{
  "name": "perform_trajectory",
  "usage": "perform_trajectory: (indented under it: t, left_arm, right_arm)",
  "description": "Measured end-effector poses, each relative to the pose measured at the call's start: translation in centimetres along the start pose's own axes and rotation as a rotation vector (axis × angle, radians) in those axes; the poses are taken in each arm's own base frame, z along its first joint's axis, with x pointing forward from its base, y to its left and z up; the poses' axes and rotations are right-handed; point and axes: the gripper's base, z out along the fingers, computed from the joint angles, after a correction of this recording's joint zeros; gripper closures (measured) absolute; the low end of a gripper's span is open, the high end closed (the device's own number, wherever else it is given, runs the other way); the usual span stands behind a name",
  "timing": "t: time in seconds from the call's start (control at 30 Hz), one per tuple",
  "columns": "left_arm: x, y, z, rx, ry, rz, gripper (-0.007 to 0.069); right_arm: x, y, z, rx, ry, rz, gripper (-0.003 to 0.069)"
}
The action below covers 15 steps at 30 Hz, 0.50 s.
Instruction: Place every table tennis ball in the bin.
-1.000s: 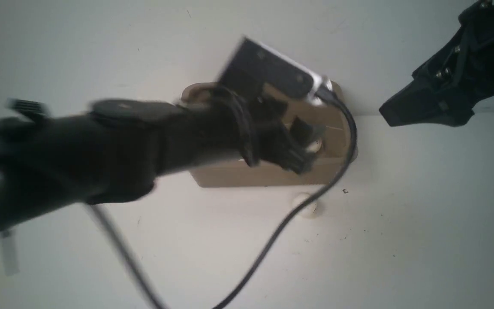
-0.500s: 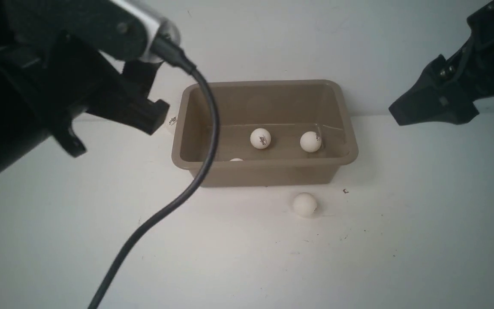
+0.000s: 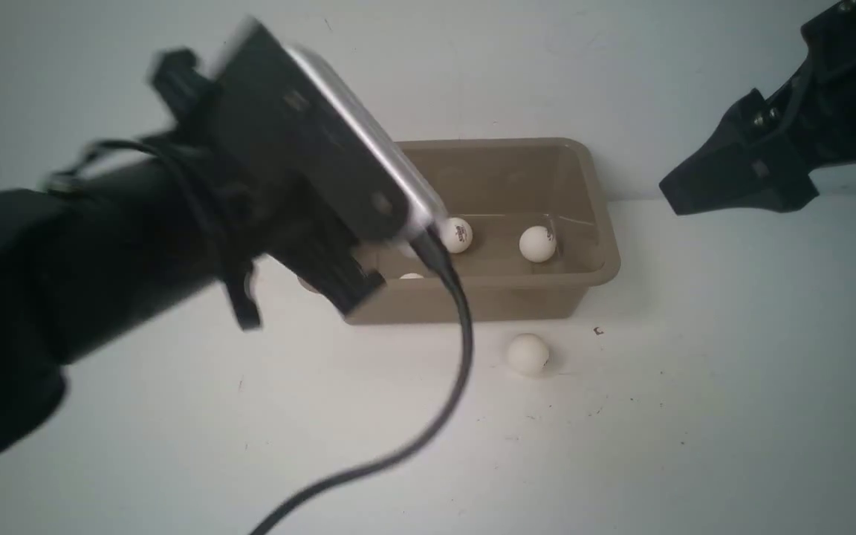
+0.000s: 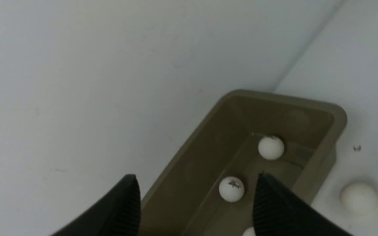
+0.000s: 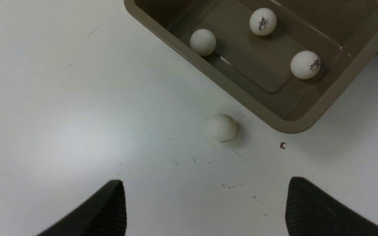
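The taupe bin [image 3: 597,223] stands against the back wall with three white table tennis balls in it [image 5: 202,42] [image 5: 262,21] [image 5: 305,64]. A fourth ball [image 3: 527,353] lies on the table just in front of the bin, also seen as a ball [image 5: 222,127] in the right wrist view. My left gripper [image 4: 197,196] hangs over the bin's left end, jaws apart with nothing between them. In the front view its blurred arm [image 3: 138,253] covers that end. My right gripper [image 5: 205,196] is open and raised at the right, above bare table near the loose ball.
A black cable [image 3: 458,349] hangs from the left wrist across the table in front of the bin. The back wall [image 3: 621,67] rises right behind the bin. A small dark mark [image 3: 598,331] sits on the table near the loose ball.
The left arm swung from over the bin out to the far left, then back over the bin's left end. The ball seen left of the bin is now hidden. The right gripper barely moved.
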Motion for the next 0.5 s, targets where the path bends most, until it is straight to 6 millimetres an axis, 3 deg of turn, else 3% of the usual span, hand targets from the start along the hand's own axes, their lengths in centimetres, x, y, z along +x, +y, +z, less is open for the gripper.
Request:
perform_trajectory:
  t: [0.27,0.5]
  left_arm:
    - [1.6,-0.1,1.4,-0.02,0.134,0.484,0.0209]
    - [0.9,0.1,0.6,-0.02,0.084,0.531,0.0209]
  right_arm:
    - [0.0,0.0,0.0,0.001,0.0,-0.019,0.0069]
    - [0.0,0.0,0.0,0.005,0.003,-0.026,0.0069]
